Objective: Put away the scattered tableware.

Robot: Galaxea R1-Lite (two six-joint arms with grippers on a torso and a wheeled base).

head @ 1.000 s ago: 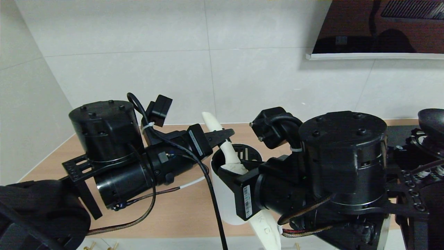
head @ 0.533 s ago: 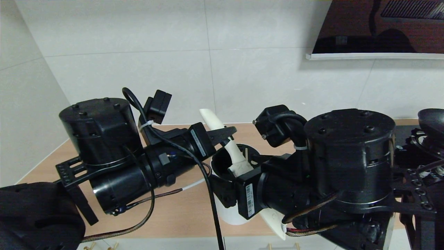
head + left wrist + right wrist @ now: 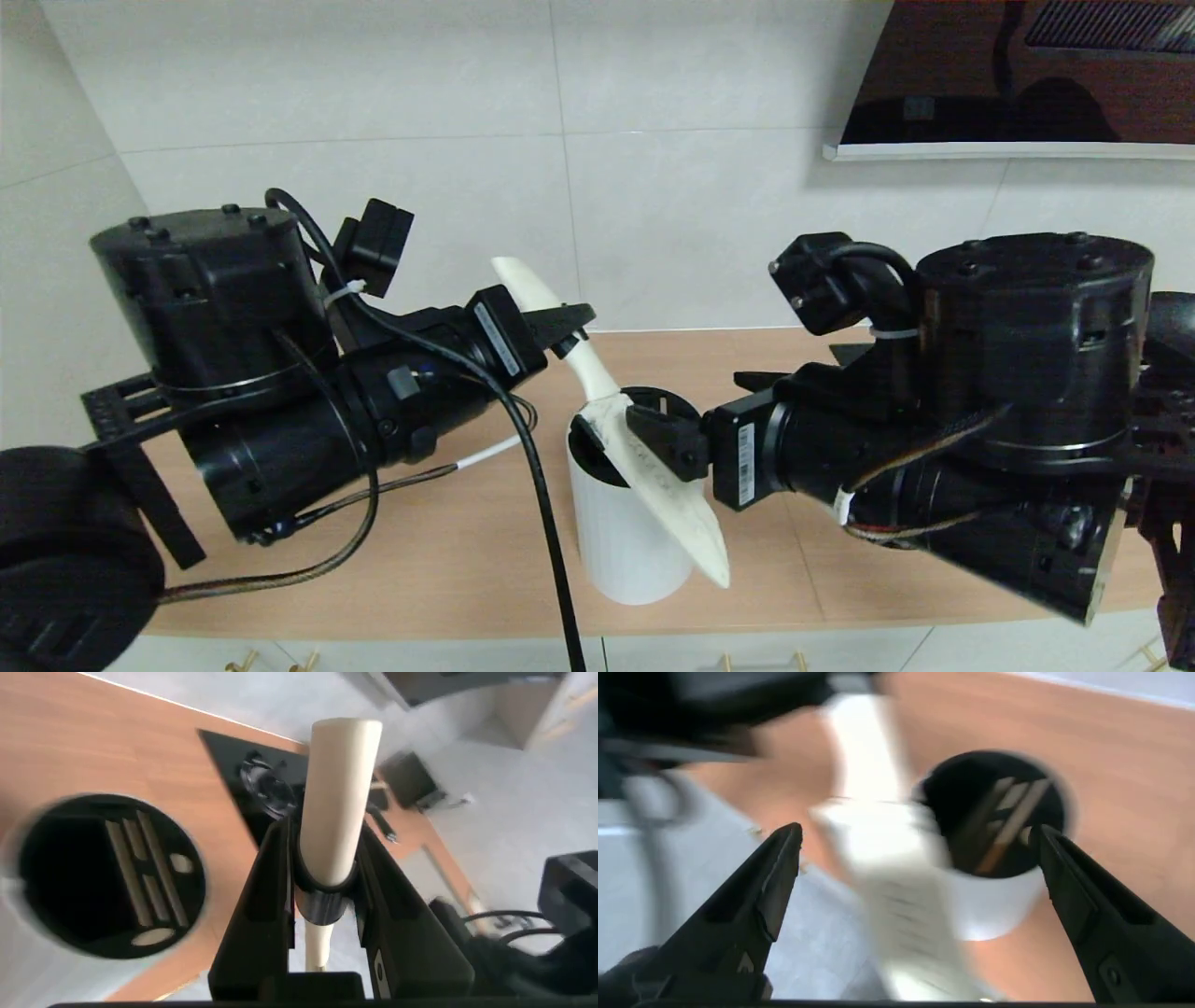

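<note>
The left arm reaches in from the left, level above the table point(image 3: 439, 569), its claw point(image 3: 563, 338) clamped shut on the handle of a white knife point(image 3: 653, 476); the left wrist view shows both fingers point(image 3: 271, 887) pressed to the handle's sides. The knife is off the table. Its long axis slants, the handle end up toward the back wall and the broad blade down toward the robot and its right, crossing in front of the rim of a white cylindrical holder point(image 3: 616, 541). The holder stands upright on the table; its dark top has a few slim slots point(image 3: 1001, 821). From the right, the other arm comes in low, its claw point(image 3: 658, 434) spread wide, with the blade between its fingers point(image 3: 766, 901).
</note>
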